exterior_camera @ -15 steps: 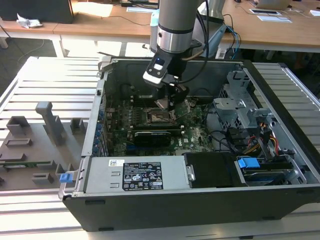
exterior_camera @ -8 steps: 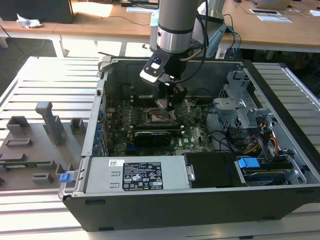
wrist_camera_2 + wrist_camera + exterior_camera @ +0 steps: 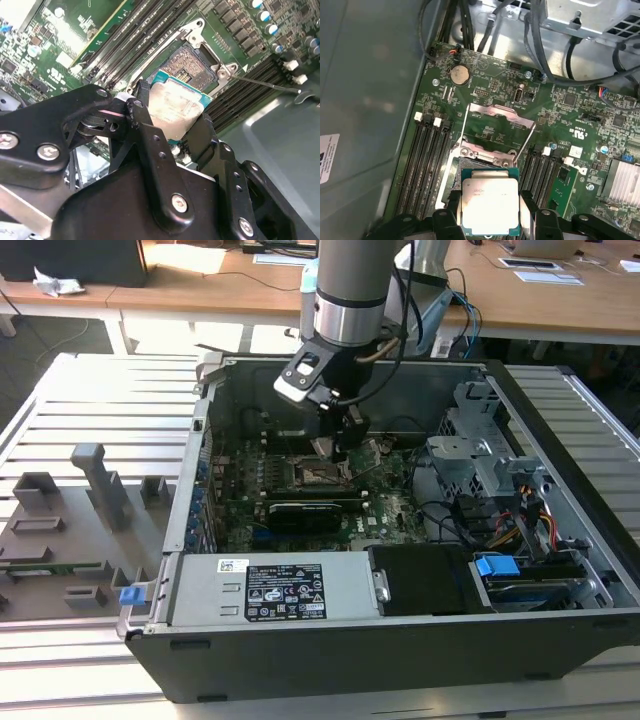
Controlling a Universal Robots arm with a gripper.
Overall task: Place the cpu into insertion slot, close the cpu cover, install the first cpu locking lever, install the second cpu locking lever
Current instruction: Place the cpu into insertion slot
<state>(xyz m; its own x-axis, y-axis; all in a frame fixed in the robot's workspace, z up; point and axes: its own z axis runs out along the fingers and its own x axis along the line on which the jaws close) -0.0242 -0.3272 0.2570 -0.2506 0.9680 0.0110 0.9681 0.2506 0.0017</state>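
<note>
My black gripper: fingers clamped on edges of small flat square silver-topped cpu, held just above bare pin socket. Not seated yet. Thin silvery hinged cpu cover swung open, thin wire levers look unlatched. All four steps left, I judge.

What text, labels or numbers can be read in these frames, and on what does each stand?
white label on the grey box, exterior view: print too small to read.
white sticker on the case wall, first wrist view: unreadable.
cpu held in the gripper: faint marks, unreadable.
motherboard lettering: too small to read.
Nothing can be quoted.
</note>
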